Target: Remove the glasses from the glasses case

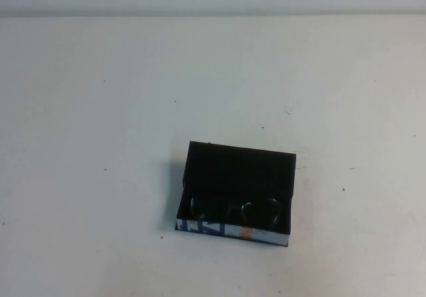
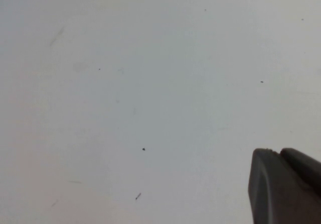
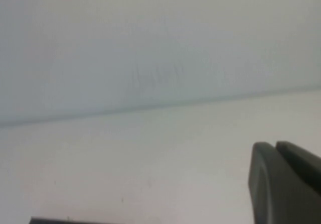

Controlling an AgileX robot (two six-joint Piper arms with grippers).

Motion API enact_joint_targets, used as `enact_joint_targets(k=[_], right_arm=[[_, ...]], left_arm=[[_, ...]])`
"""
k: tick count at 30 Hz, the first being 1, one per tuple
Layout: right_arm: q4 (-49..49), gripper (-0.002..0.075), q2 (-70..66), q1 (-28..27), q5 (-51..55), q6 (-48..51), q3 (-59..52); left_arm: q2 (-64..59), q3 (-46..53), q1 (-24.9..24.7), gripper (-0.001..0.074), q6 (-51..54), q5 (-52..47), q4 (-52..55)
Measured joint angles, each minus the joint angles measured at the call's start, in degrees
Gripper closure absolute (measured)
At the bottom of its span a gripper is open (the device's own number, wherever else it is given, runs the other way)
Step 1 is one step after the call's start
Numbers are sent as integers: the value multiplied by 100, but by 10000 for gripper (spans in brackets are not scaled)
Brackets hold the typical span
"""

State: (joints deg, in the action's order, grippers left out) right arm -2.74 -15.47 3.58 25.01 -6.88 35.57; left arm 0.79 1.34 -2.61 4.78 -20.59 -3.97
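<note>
Nothing blocks your reach: the white, speck-marked table [image 1: 100, 110] lies bare around the open glasses case [image 1: 236, 170], a black rectangular box at 6 o'clock of center. The dark-framed glasses [image 1: 234, 210] lie inside against its white printed side. Left gripper [image 2: 286, 186] and right gripper [image 3: 286, 181] hover over the table; their jaws are closed and empty.
</note>
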Motion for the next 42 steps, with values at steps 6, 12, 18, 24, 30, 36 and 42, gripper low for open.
enact_joint_targets(k=[6,12,18,24,30,36,42], right_arm=[[-338,743,-1064,0,983,407,500],[-1860,743,-1515,0,966,1231,521],[-2965,743,-2278,0,1723,3611,581],[-3010,743,-3782,30,2969,4118,1141],[-2791,743,-4895,338,3316,4141,1910],[-2373,743,-5775,1226,3338,4141,2614],[-1900,743,-6586,2043,3349,4141,3222]], left_arm=[[0,0,0,740,0,0,0],[0,0,0,740,0,0,0],[0,0,0,740,0,0,0],[0,0,0,740,0,0,0],[0,0,0,740,0,0,0],[0,0,0,740,0,0,0],[0,0,0,740,0,0,0]])
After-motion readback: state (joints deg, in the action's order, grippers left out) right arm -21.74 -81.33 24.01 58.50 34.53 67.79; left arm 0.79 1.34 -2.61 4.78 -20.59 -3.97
